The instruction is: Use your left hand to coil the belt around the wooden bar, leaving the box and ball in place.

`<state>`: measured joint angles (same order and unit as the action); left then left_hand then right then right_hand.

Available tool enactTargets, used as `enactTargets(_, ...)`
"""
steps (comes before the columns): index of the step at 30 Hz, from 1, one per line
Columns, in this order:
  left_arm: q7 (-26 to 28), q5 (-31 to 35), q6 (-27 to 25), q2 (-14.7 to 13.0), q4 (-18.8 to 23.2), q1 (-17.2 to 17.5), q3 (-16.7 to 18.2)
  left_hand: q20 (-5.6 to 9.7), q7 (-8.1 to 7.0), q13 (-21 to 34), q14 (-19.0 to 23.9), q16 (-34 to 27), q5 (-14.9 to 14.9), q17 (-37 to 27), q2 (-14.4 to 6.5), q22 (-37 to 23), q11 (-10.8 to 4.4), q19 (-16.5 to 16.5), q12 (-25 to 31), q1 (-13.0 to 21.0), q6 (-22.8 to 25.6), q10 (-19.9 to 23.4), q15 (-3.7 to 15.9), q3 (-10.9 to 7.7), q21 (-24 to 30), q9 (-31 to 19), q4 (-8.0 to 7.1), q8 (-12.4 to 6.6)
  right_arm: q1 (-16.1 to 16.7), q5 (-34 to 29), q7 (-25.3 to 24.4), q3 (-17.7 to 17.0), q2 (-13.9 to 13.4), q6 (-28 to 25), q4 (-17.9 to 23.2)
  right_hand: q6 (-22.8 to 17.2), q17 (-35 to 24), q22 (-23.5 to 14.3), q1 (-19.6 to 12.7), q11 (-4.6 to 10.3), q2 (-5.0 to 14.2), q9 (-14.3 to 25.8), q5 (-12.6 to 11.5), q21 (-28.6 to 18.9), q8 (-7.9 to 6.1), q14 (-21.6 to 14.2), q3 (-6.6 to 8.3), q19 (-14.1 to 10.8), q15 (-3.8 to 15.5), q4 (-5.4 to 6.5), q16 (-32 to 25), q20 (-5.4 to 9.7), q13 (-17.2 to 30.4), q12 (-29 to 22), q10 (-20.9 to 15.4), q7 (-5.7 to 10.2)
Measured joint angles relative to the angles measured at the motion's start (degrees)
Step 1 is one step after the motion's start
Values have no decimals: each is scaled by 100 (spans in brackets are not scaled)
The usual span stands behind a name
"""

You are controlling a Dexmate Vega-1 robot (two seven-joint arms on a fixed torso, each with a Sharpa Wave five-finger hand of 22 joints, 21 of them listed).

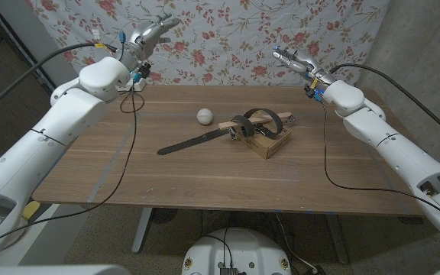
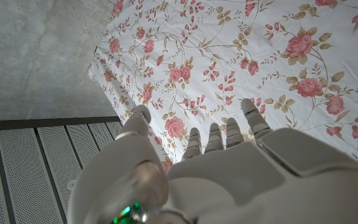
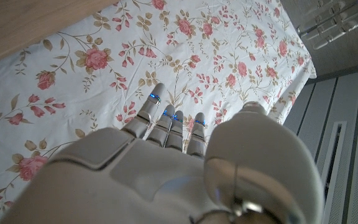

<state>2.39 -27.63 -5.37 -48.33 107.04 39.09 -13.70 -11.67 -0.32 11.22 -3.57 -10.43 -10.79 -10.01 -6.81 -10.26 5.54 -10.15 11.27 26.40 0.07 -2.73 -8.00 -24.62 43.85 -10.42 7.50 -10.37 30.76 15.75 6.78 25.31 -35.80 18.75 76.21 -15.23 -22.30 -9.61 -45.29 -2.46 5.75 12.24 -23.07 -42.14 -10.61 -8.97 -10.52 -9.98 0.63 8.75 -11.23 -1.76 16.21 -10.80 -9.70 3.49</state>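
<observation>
Both hands raised at far edge, holding nothing: left hand [image 1: 150, 34] fingers spread, right hand [image 1: 296, 59] likewise | belt [image 1: 205, 138] partly looping wooden bar [image 1: 257, 122] on box [image 1: 269, 140], tail trailing near-left | ball [image 1: 205, 115] lying left | coiling seemingly unfinished

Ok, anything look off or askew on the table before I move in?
Mostly the belt: partly looped over the wooden bar, its tail trailing loose across the table. The bar rests tilted on the box. Ball sits apart.

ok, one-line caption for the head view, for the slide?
Both hands raised and empty; belt loosely looped over wooden bar on box, ball beside.
</observation>
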Motion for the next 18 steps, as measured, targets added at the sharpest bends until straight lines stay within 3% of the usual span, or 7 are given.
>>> enactTargets(11,-370,-115,302,123,-450,-202,-181,-26,-20,0,0,0,22,0,0,0,0,37,0,-45,-20,0,0,0,-22,0,0,0,111,527,-340,-224,347,515,-424,-44,107,0,169,-23,23,-29,128,206,-43,98,-22,241,-70,-23,1,-162,-88,0,-24,-43)
enactTargets(14,-435,-133,354,123,-450,-202,-181,-10,-20,0,0,0,22,0,0,0,0,53,0,-45,-20,0,0,0,-22,0,0,0,97,527,-340,-262,455,515,-578,-66,214,0,355,-21,41,-70,245,483,-43,281,-57,649,-12,-57,1,-251,-173,0,-22,-21)
enactTargets(18,-513,-160,408,196,-684,-300,-270,-10,-20,0,0,0,22,0,0,0,0,53,0,-45,-20,0,0,0,-21,0,0,0,65,727,-487,-308,612,683,-756,-105,511,-5,595,96,41,-106,428,1233,-43,838,-101,1790,-6,-102,45,-425,-339,-24,92,21)
